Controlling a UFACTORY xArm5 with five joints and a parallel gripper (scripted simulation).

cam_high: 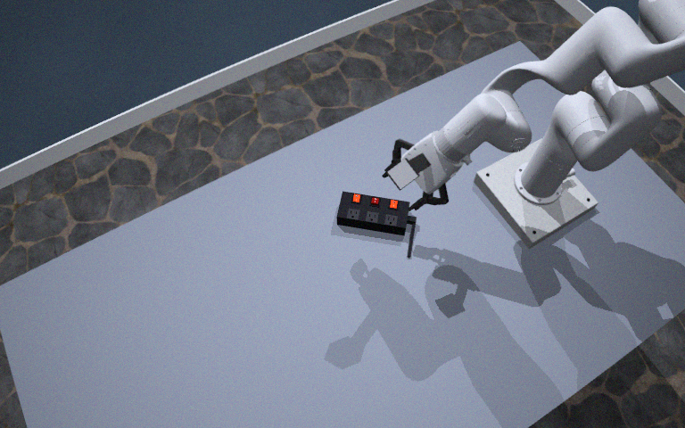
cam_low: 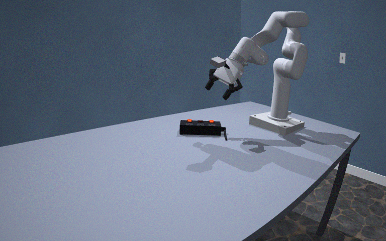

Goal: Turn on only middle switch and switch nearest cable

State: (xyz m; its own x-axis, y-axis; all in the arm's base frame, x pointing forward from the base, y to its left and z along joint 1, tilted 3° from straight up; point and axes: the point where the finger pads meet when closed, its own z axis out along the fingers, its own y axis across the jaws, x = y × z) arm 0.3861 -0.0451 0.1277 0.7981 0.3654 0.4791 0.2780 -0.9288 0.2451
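A black strip (cam_high: 372,214) lies flat on the grey surface (cam_high: 202,302), right way up, roughly mid-surface and a little toward the arm's base plate (cam_high: 487,184). Three switches run along its far edge in the top view: the left switch (cam_high: 356,198) and the right switch (cam_high: 393,203) show bright orange, while the middle switch (cam_high: 375,201) looks darker red. Below them sit three sockets. A short black cable (cam_high: 409,242) leaves the strip's right end, nearest the right switch, and bends along the surface toward the camera.

The gripper (cam_low: 223,88) hangs in the air, well above the strip and slightly to its cable side, tilted downward. Its black fingers (cam_low: 209,84) are spread wide with nothing between them. In the top view the gripper (cam_high: 406,176) overlaps the area just beyond the strip's right end, one finger near the right switch, though the exterior view shows it clearly apart from the strip.

The white arm (cam_low: 280,85) casts shadows across the surface.
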